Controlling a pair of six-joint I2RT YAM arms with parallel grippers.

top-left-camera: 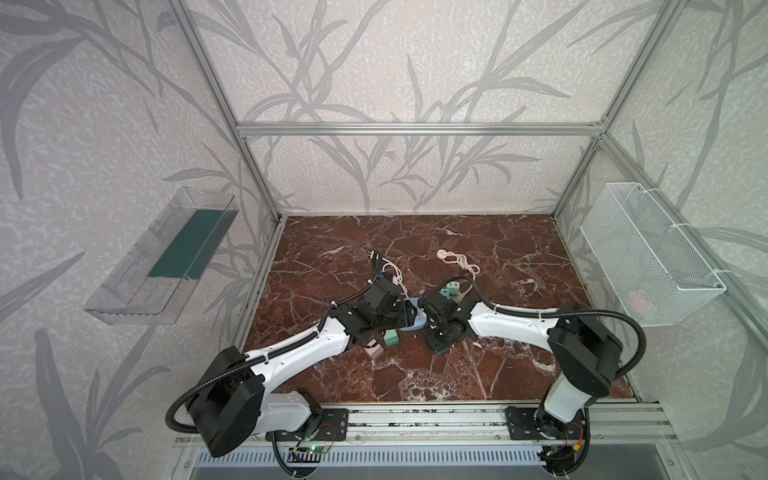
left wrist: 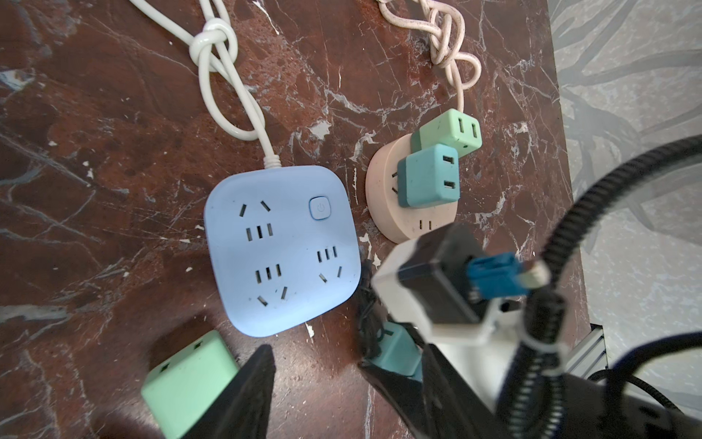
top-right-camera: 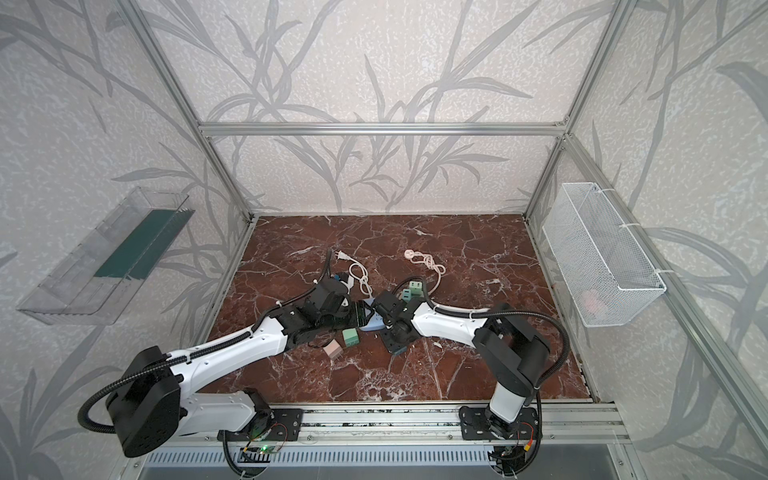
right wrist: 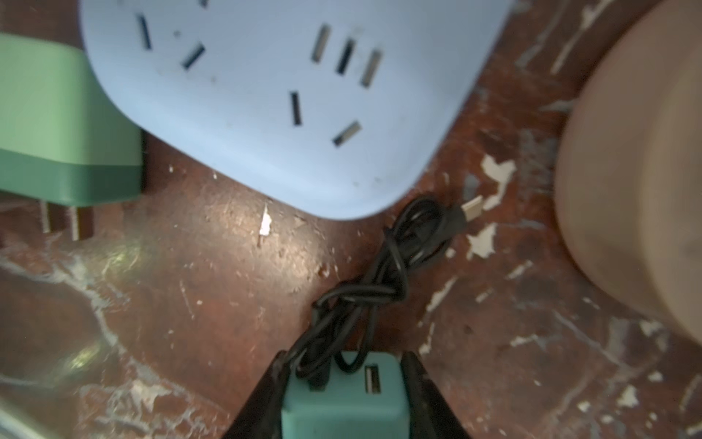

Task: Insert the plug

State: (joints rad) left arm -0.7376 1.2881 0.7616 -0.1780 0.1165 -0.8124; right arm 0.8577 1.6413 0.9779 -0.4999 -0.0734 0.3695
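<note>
The marble table (top-left-camera: 498, 266) carries everything, and both arms meet over its middle. The square blue power strip (left wrist: 281, 247) lies flat just ahead of the left gripper (left wrist: 315, 361), all its sockets bare. That gripper's fingers are spread with only table between them, and one finger (left wrist: 247, 391) crosses in front of a light green charger (left wrist: 190, 376). This charger lies on its side just beside the strip. Beyond the strip from the left gripper sits a round pink socket block (left wrist: 380, 213) with a green charger (left wrist: 448, 131) and a teal one (left wrist: 429, 175) plugged into its top. The right gripper (right wrist: 345, 357) is low near the table, short of a corner of the blue strip. It pinches the task's plug, a teal charger (right wrist: 342, 410), with a finger against each side. This charger is held clear of the strip and sits in none of its sockets. A twisted black cable (right wrist: 380, 289) runs from the held charger's face toward that corner of the strip. Its loose metal end (right wrist: 471, 207) lies on the table just beside the strip, between the strip and the pink block.
</note>
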